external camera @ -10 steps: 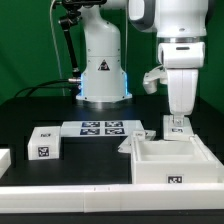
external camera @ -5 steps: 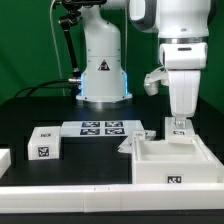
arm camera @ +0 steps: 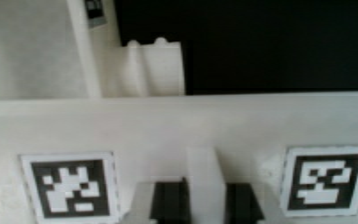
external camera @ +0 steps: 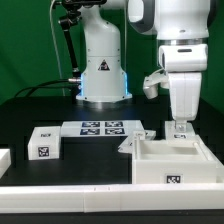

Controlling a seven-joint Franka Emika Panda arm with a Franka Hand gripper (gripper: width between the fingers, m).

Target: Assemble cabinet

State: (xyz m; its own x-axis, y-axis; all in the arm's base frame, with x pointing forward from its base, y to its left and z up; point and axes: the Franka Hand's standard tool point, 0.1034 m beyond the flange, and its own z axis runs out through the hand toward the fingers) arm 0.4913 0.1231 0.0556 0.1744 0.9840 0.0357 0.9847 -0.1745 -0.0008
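Gripper (external camera: 178,127) is down at rear wall of cabinet box (external camera: 165,172). Box sits on exterior view's right of black table (external camera: 95,165), just beside long white border rail (external camera: 70,196).

Wrist view: two dark fingers (arm camera: 167,205) straddle a thin white rib (arm camera: 202,175) on a separate white piece behind the box, between two square tags (arm camera: 69,185). No gap visible finger-to-rib, but pic is blurry. Claw is clenched on the rib, not released.

Other parts:
- small tagged piece (external camera: 45,143): exterior view's left, well apart from box
- flat panel (external camera: 132,144): propped at box's rear-left corner
- marker board (external camera: 100,128): between the two, nothing on it

Step, IMO: moving a separate tagged piece up to the box's rear wall. Box interior looks bare and nothing looks fitted, so prob early in the assy.

Next move needs:
- While gripping: keep clamp. Thin rib means the piece will likely pivot or slip, so slide low and slow rather than lift.
- Once let go: retract straight up clear of the wall before traversing, then cross over marker board to small piece w/o clipping flat panel.
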